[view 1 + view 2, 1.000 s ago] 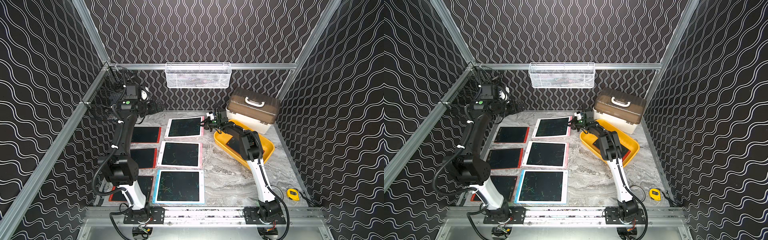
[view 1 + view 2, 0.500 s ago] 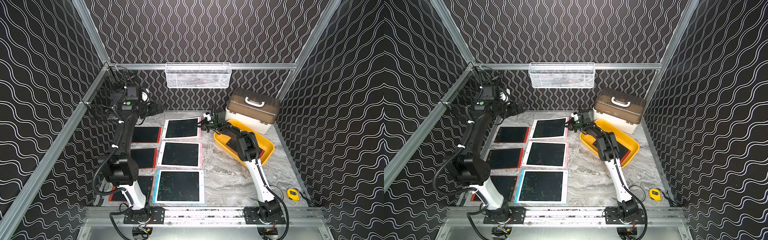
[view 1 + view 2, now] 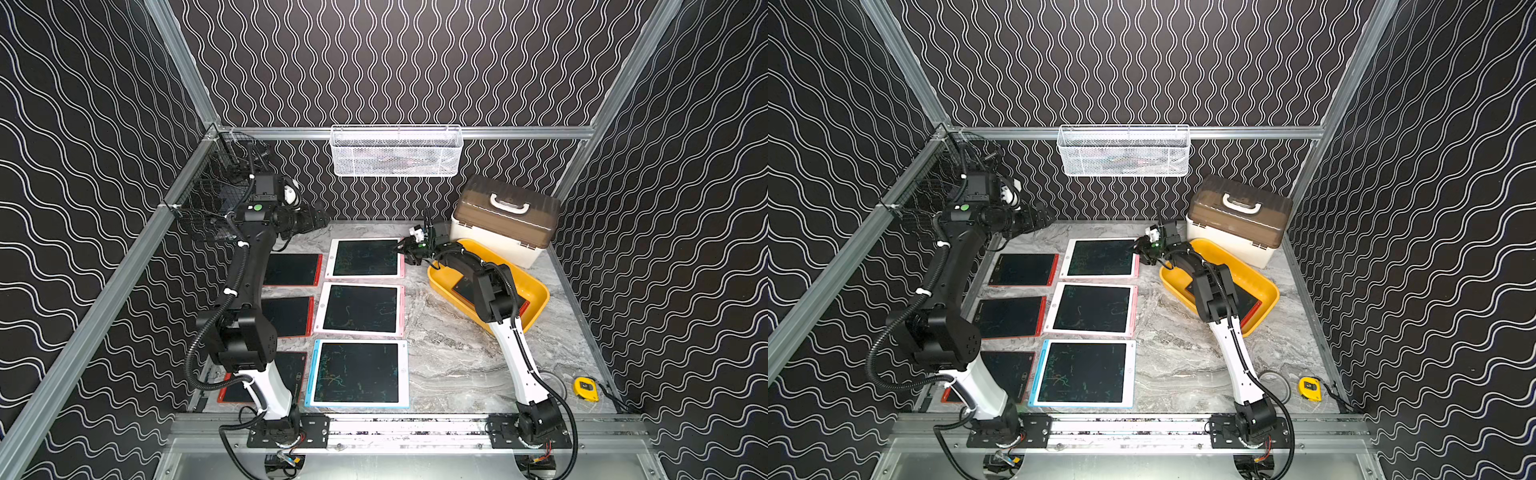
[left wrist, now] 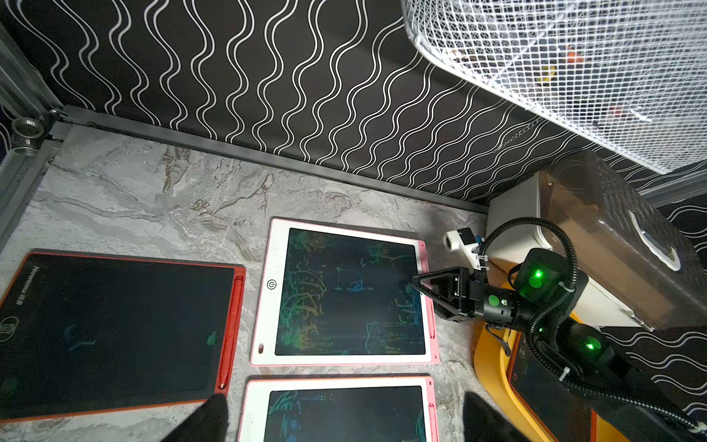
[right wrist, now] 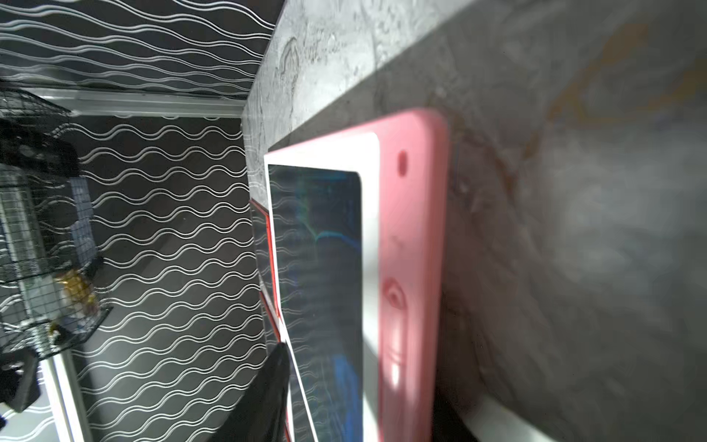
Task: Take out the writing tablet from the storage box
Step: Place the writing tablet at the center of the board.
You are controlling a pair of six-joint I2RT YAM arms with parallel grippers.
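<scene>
Pink tablet [image 3: 365,257] lay flat on the table [image 3: 449,345] in the far row, out of the box [image 3: 538,291] and just left of it. Its long axis looked left-to-right, and its pink edge pointed right, straight at the right claw [image 3: 405,251]. That claw sat at the edge with jaws parted either side, not clamping by my read. The tablet lay left of the claw, so backing off meant going right. Left claw [image 3: 320,219] hung spread wide, farther off. A red tablet [image 3: 1252,301] lay in the box.

Boxed tablet [image 3: 463,289] partly behind right arm [image 3: 492,291]
</scene>
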